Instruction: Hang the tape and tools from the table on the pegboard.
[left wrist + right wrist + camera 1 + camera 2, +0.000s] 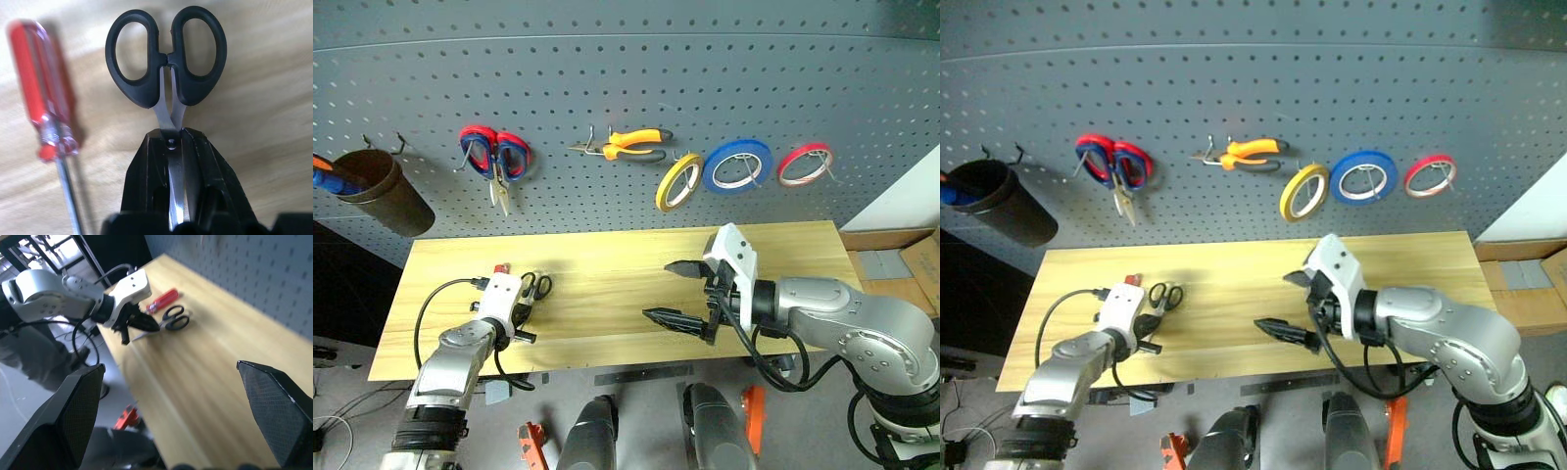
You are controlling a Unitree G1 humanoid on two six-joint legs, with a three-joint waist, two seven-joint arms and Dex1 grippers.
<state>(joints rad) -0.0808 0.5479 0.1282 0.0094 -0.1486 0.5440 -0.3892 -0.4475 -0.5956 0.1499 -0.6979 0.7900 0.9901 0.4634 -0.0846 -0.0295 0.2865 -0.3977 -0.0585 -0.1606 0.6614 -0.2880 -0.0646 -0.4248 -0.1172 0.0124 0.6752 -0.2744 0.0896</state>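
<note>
Left jaws are clamped tight on the blades of the black-handled scissors (166,63), right around the pivot screw, with the two loop handles sticking out past the fingertips toward the far side. That left gripper (527,299) sits low over the near left part of the table (607,269). The red-handled screwdriver (41,107) lies flat on the wood just to the left of the scissors, not touching them.

Right jaws are spread wide with nothing between them. The right gripper (677,292) hangs over the middle of the table, pointing left toward the other arm.

Up on the pegboard (626,98), the orange-and-black pliers (625,145) are already on a hook, and the yellow tape (677,181) hangs just right of and below them. Next to it are a blue ring (737,164) and a red ring (804,164), and red-and-blue scissors (497,162) hang further left.
</note>
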